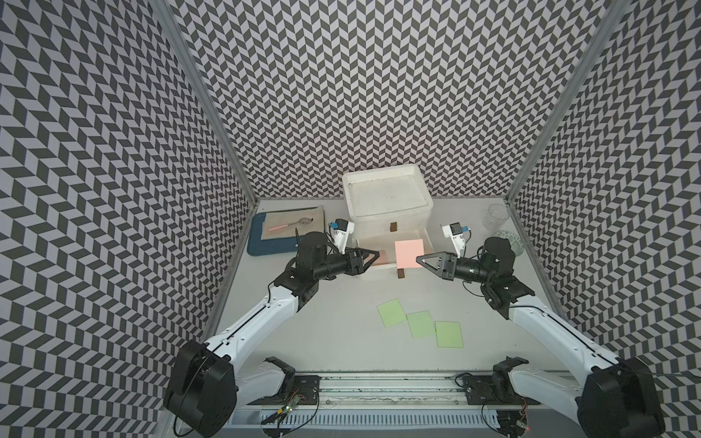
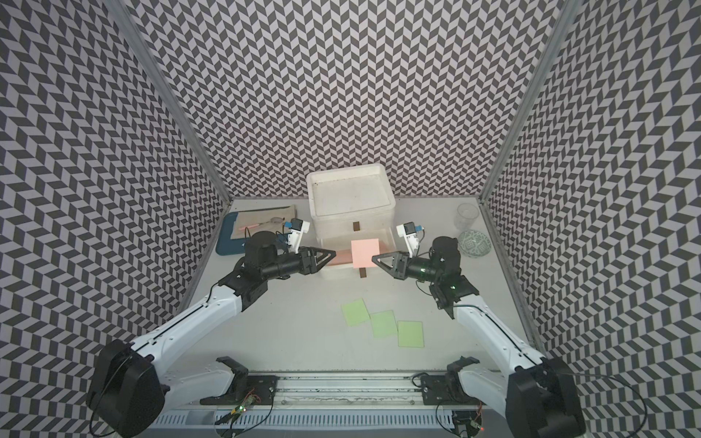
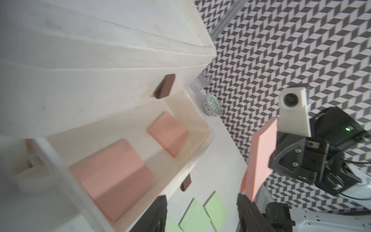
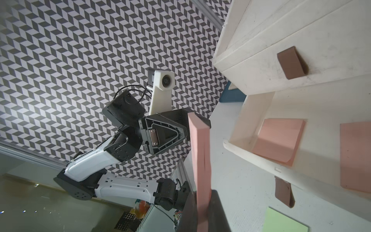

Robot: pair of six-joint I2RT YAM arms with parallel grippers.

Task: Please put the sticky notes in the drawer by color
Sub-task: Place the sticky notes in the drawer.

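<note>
The white drawer (image 1: 387, 189) unit stands at the back centre, with a lower drawer (image 3: 192, 162) pulled out. Two salmon-pink sticky notes (image 3: 112, 178) (image 3: 168, 133) lie flat inside it. My right gripper (image 1: 419, 259) (image 4: 203, 213) is shut on a third pink note (image 1: 409, 253) (image 4: 200, 160), held on edge above the drawer's front right. My left gripper (image 1: 374, 255) (image 3: 201, 215) hangs open and empty over the drawer's left side, just clear of that note. Three light green notes (image 1: 392, 312) (image 1: 421, 324) (image 1: 449, 334) lie side by side on the table in front.
A blue tray (image 1: 255, 242) with beige cloth and a spoon sits back left. A clear glass (image 1: 497, 216) and a patterned bowl (image 1: 514, 242) stand back right, near my right arm. Patterned walls close three sides.
</note>
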